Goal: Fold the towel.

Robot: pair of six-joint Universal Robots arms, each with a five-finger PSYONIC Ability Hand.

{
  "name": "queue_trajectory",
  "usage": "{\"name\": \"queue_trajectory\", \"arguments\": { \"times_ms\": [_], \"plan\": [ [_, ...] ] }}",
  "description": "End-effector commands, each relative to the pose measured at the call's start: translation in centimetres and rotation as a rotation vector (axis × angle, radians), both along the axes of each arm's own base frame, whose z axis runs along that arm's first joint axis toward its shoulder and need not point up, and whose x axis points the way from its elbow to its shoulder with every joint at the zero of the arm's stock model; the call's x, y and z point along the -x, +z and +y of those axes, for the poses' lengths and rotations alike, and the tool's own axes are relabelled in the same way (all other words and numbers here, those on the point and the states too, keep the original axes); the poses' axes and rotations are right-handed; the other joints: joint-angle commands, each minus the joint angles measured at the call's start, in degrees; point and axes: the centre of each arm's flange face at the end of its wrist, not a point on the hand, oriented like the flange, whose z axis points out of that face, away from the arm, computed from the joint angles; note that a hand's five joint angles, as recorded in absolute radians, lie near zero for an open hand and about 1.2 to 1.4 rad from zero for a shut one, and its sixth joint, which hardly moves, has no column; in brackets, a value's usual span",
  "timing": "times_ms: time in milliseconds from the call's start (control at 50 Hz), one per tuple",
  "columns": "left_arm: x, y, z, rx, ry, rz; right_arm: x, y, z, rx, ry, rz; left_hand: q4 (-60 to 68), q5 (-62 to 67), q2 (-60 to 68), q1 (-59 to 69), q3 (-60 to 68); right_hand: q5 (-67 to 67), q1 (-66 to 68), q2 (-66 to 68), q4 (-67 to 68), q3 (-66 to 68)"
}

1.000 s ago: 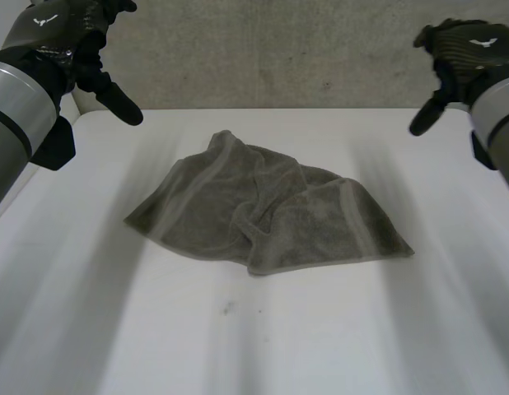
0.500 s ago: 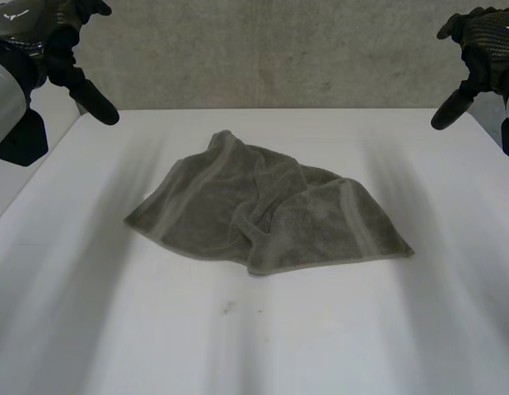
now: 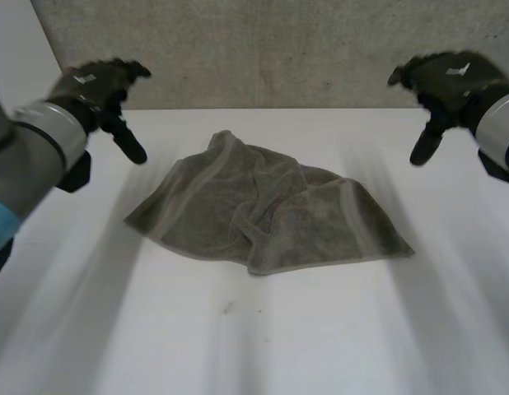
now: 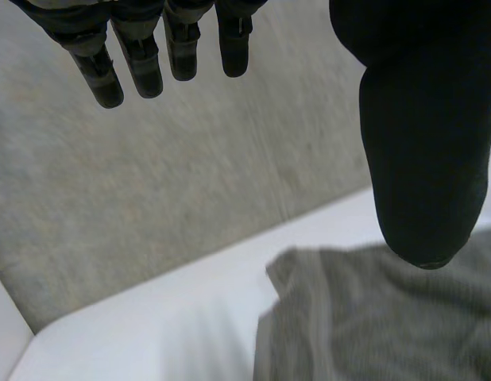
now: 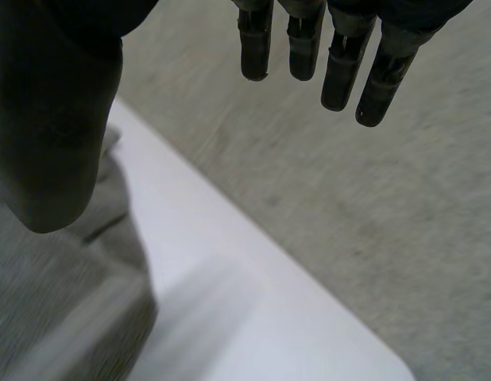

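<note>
Grey-green terry cloth, the towel (image 3: 267, 210) lay crumpled near the middle of the white counter (image 3: 238, 346), bunched into loose folds, with a paler band running along its edges and one corner peaked toward the rough grey wall (image 3: 279, 49) at the back. Neither hand touched it. The left hand (image 3: 100, 85) hung in the air over the far left part of the counter, off the towel's left side and apart from it, a digit angled down toward the surface. In the left wrist view its fingers (image 4: 142, 55) were straight and stood wide of the thumb (image 4: 420, 159), with nothing held between them; under the thumb's tip showed the towel's banded edge, and past that a strip of bare counter met the wall. The right hand (image 3: 442, 76) hovered over the far right part of the counter, well apart from the towel's right side, likewise with a digit angled downward. In the right wrist view its fingers were straight and relaxed and its thumb stood wide of them, empty; the towel's edge lay beneath the thumb, bare counter ran beside it, and the speckled grey wall rose beyond the counter's rim
</note>
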Motion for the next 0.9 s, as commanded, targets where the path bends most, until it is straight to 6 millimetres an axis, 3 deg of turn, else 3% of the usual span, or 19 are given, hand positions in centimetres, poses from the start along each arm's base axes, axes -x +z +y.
{"name": "queue_trajectory", "arguments": {
  "times_ms": [20,60,100,120,140,160,180,260,420,720,900],
  "plan": [
    [0.7,-5.1,-2.8,-0.004,-0.053,-0.166,-0.6,-4.4,-1.5,-0.078,0.031,0.088,0.6,-1.3,0.6,0.2,0.5,-3.5,-3.4,-4.6,-5.1,-3.8],
    [0.2,-7.1,-4.6,0.024,-0.033,-0.206,-0.7,-5.5,-2.1,-0.087,0.034,0.088,0.7,-1.1,0.7,0.3,0.7,-3.5,-3.4,-4.6,-5.1,-3.8],
    [0.1,-8.2,-5.4,0.030,-0.029,-0.215,-1.1,-7.6,-2.9,-0.092,0.053,0.087,1.4,-0.5,1.4,1.0,1.3,-3.5,-3.4,-4.6,-5.1,-3.8],
    [0.0,-9.2,-6.0,0.029,-0.025,-0.223,-1.1,-7.6,-2.9,-0.093,0.053,0.087,1.9,0.0,1.9,1.5,1.8,-3.5,-3.4,-4.6,-5.1,-3.8],
    [0.0,-9.2,-6.0,0.029,-0.025,-0.223,-1.3,-9.1,-3.3,-0.109,0.071,0.087,1.9,0.0,1.9,1.5,1.8,-3.5,-3.4,-4.6,-5.1,-3.8],
    [-0.1,-10.5,-6.6,0.017,-0.020,-0.232,-1.5,-10.2,-3.5,-0.126,0.087,0.088,2.1,0.2,2.1,1.7,2.0,-3.5,-3.4,-4.6,-5.1,-3.8],
    [-0.6,-11.5,-7.2,0.003,-0.009,-0.242,-1.5,-10.2,-3.5,-0.127,0.087,0.088,2.1,0.2,2.1,1.7,2.0,-3.5,-3.4,-4.6,-5.1,-3.8],
    [-1.6,-13.1,-8.1,-0.024,-0.008,-0.277,-1.3,-13.1,-4.2,-0.194,0.098,0.100,2.6,0.7,2.6,2.2,2.5,-3.5,-3.4,-4.6,-5.1,-3.8],
    [-2.5,-15.6,-8.8,-0.040,-0.129,-0.346,0.4,-14.8,-5.5,-0.231,0.048,0.102,2.7,0.9,2.8,2.3,2.7,-3.5,-3.4,-4.6,-5.1,-3.8],
    [-2.4,-19.3,-8.5,-0.113,-0.194,-0.345,0.3,-16.2,-5.3,-0.267,0.053,0.112,2.6,0.7,2.6,2.2,2.5,-3.5,-3.4,-4.6,-5.1,-3.8],
    [-2.4,-19.2,-8.8,-0.103,-0.197,-0.343,0.2,-16.2,-5.2,-0.269,0.057,0.112,7.0,5.1,7.0,6.5,6.9,-3.5,-3.4,-4.6,-5.1,-3.8]
  ]
}}
